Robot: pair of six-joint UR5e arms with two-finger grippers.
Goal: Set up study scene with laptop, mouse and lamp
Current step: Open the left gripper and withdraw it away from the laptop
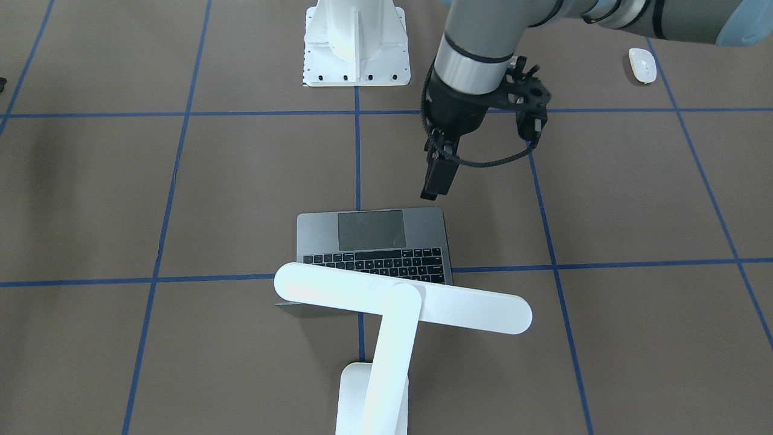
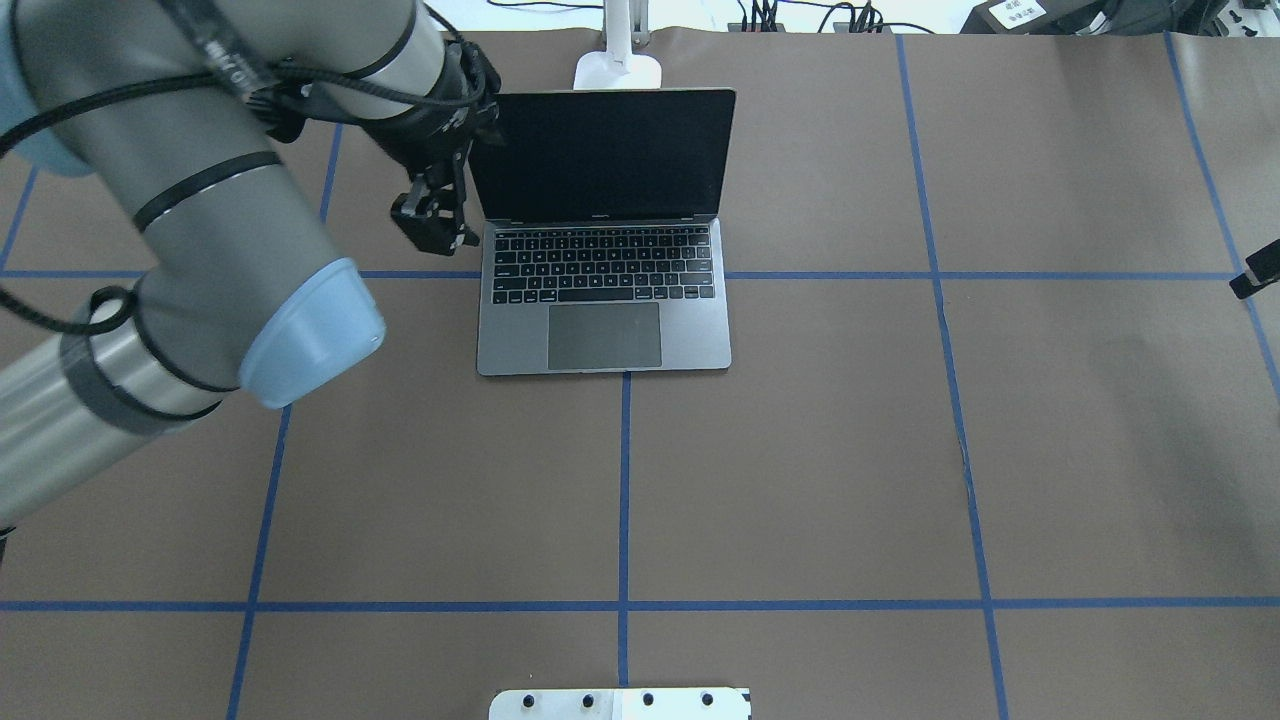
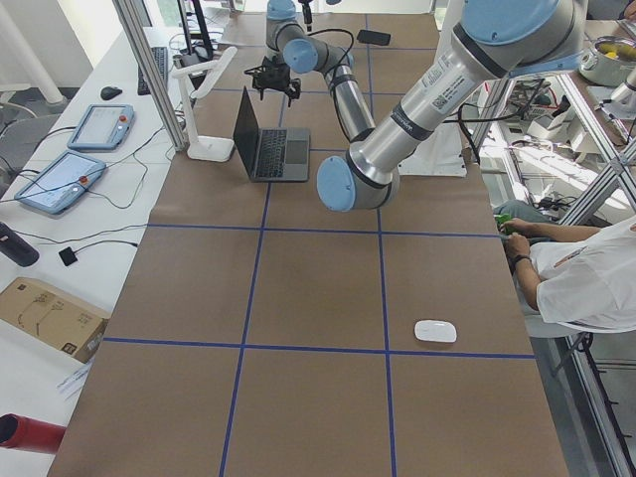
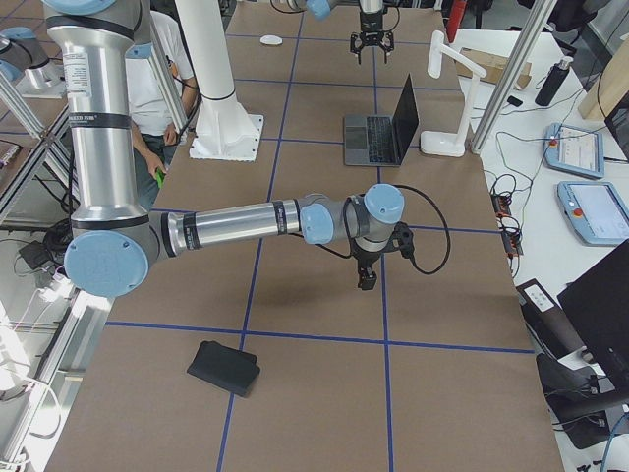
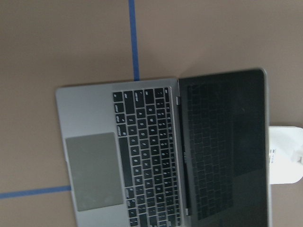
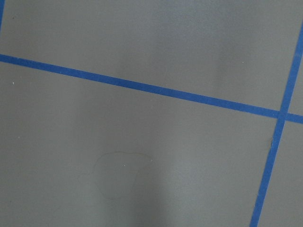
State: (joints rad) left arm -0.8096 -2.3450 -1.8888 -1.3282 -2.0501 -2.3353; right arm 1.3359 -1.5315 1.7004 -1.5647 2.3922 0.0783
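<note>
The laptop (image 2: 605, 300) stands open at the table's far middle, keys and trackpad facing me; it also shows in the front view (image 1: 374, 241) and the left wrist view (image 5: 142, 156). The lamp (image 1: 403, 299) stands behind it, bar head over the lid, with its base (image 2: 618, 70) at the table's far edge. The mouse (image 1: 642, 64) lies far off on my left, near side (image 3: 435, 331). My left gripper (image 2: 435, 232) hangs beside the laptop's left edge, apparently open and empty (image 1: 435, 184). My right gripper (image 4: 366, 280) hovers low over bare table far to the right; it is open and empty.
A white bolted pedestal (image 1: 356, 48) stands at the table's near middle. A flat black square pad (image 4: 224, 369) lies at the right end. An operator (image 3: 586, 278) sits beside the table. Control tablets (image 3: 60, 179) and cables lie on the bench behind the lamp.
</note>
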